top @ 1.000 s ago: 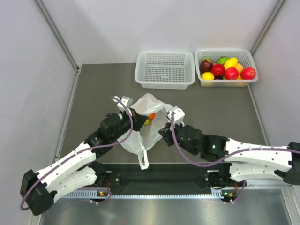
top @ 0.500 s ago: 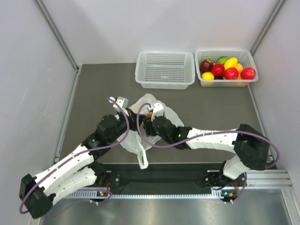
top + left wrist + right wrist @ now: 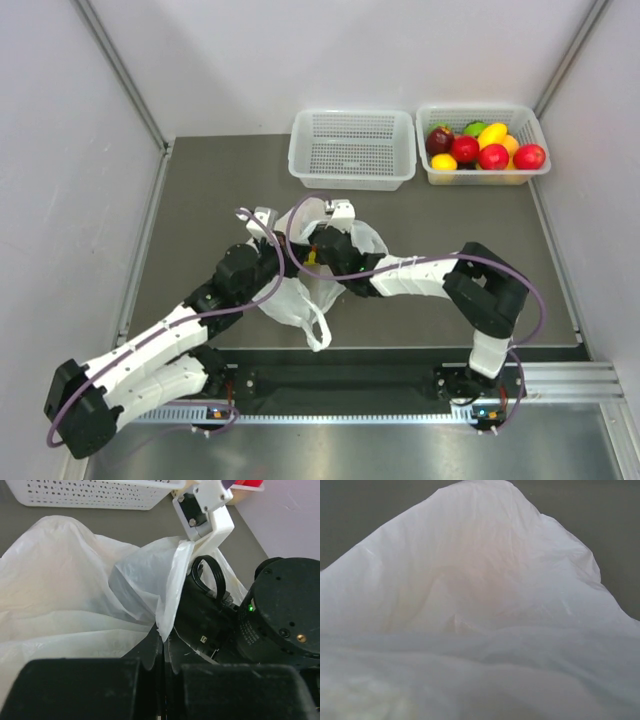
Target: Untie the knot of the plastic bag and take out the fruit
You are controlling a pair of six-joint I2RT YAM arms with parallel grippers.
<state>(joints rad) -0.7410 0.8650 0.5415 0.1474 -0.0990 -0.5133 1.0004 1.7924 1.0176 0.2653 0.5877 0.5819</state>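
Observation:
The white plastic bag (image 3: 296, 300) lies crumpled at the table's middle, one loop handle (image 3: 318, 335) trailing toward the front edge. My left gripper (image 3: 277, 248) is at the bag's left rim. In the left wrist view its jaws are shut on a fold of the bag's edge (image 3: 167, 612). My right gripper (image 3: 318, 240) reaches from the right into the bag's mouth, its fingers hidden by film. In the right wrist view only the bag (image 3: 480, 605) shows. The fruit is almost wholly hidden inside; a small yellow patch (image 3: 311, 258) shows at the mouth.
An empty white perforated basket (image 3: 352, 148) stands at the back. To its right a second basket (image 3: 483, 145) holds a heap of red, yellow and green fruit. The right arm's elbow (image 3: 490, 290) sticks out right of the bag.
The right arm has swung from the bag's right side across to its mouth and pushed its gripper in. The left gripper has kept its hold on the bag's edge.

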